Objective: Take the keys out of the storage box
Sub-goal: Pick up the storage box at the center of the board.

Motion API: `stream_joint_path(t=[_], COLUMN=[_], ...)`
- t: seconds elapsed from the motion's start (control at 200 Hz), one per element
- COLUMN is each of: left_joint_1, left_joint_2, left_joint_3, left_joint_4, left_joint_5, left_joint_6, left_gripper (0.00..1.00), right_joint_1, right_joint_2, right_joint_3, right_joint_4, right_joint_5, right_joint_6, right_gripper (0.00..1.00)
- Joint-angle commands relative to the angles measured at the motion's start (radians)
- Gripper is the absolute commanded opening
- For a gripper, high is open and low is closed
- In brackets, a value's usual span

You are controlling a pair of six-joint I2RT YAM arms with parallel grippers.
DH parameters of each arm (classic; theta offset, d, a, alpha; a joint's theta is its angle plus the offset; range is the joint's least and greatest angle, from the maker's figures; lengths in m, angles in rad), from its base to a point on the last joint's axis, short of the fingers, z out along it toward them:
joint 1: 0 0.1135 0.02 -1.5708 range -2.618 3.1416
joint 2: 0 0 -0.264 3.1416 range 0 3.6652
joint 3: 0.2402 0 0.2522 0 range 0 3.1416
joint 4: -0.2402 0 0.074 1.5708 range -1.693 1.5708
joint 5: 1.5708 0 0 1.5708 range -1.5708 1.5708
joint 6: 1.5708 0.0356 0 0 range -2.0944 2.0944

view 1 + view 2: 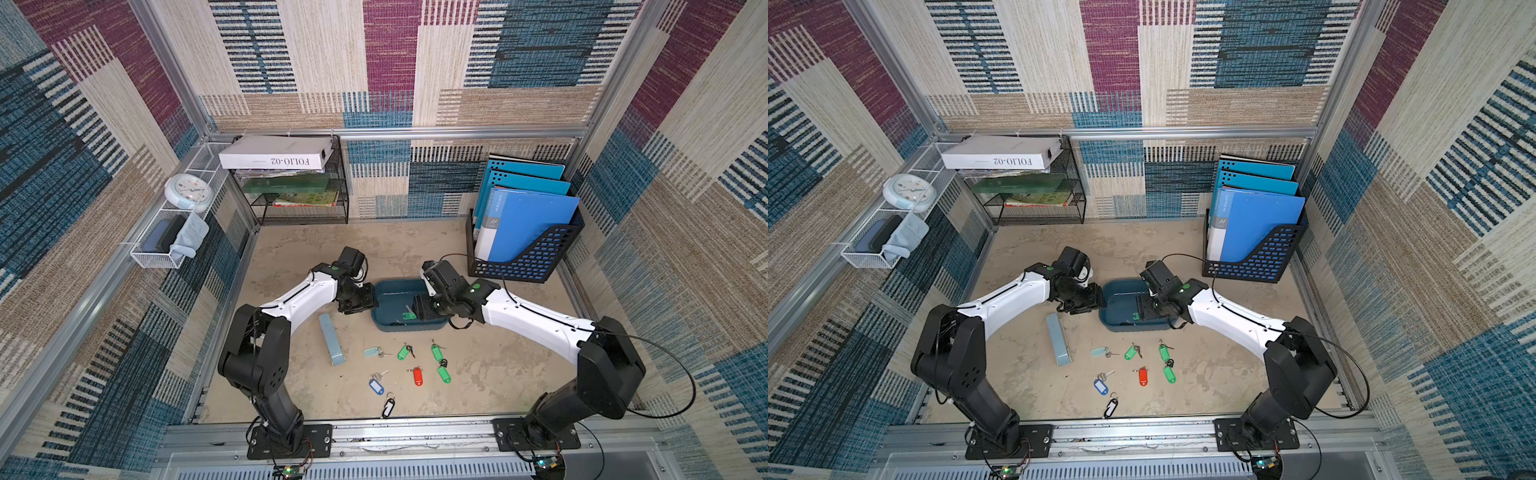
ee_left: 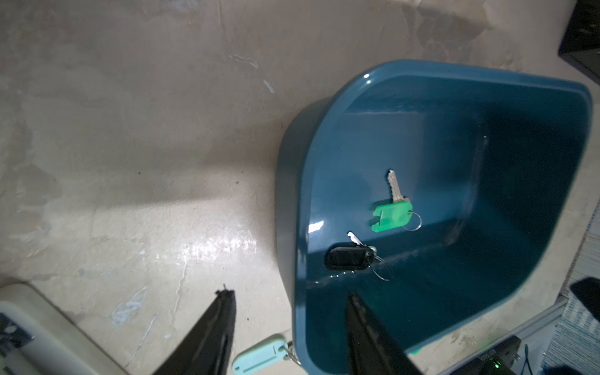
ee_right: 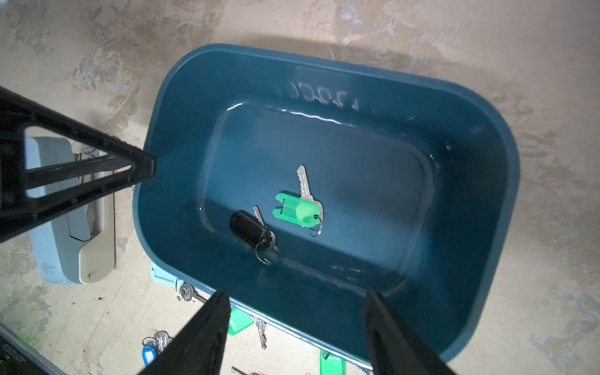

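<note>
The dark teal storage box (image 1: 392, 286) (image 1: 1121, 291) sits mid-table. Two keys lie in it: a green-tagged one (image 2: 391, 216) (image 3: 297, 209) and a black-tagged one (image 2: 349, 258) (image 3: 250, 225). Several more keys lie on the table in front of it, among them a pale teal one (image 1: 372, 352), a red one (image 1: 417, 376) and a blue one (image 1: 376, 385). My left gripper (image 2: 289, 295) (image 1: 365, 303) is open and straddles the box's left wall (image 2: 292, 211) without pinching it. My right gripper (image 3: 297, 293) (image 1: 419, 309) is open over the box's near wall, holding nothing.
A pale blue stapler lies left of the box. A black file holder with blue folders (image 1: 523, 237) stands at the back right. A black mesh shelf (image 1: 299, 183) is at the back, and a white wire basket (image 1: 166, 245) hangs on the left wall.
</note>
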Motion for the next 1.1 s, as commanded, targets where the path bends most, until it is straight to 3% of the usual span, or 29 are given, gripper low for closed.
stream_joint_path(t=[0.0,0.2,0.311,0.491,0.721,0.977,1.092], left_joint_1=[-0.013,-0.021,-0.021,-0.023,-0.032,-0.104,-0.116], left_joint_2=[0.035,0.079,0.077,0.023,-0.144,-0.223,-0.217], left_joint_3=[0.025,0.057,0.063,0.027,-0.115,-0.223,-0.248], left_joint_4=[-0.022,-0.012,-0.010,0.057,0.334,0.562,0.602], left_joint_5=[-0.020,-0.015,-0.013,-0.016,-0.048,-0.238,-0.272], left_joint_6=[0.017,0.020,0.026,0.017,-0.042,0.088,0.127], left_gripper=[0.40,0.11,0.00,0.00,0.00,0.00,0.00], right_joint_1=[0.002,0.001,0.001,0.001,0.001,0.001,0.001], right_joint_2=[-0.007,-0.002,-0.002,0.004,0.008,0.041,0.067], right_joint_3=[-0.009,-0.034,-0.045,-0.048,-0.052,-0.013,0.003], right_joint_4=[0.027,0.036,0.043,0.057,0.119,0.155,0.146], right_joint_5=[-0.014,-0.027,-0.032,-0.040,-0.073,-0.077,-0.054], right_joint_6=[-0.010,0.000,0.005,0.013,0.065,0.124,0.143], right_gripper=[0.71,0.71,0.71,0.71,0.71,0.71,0.64])
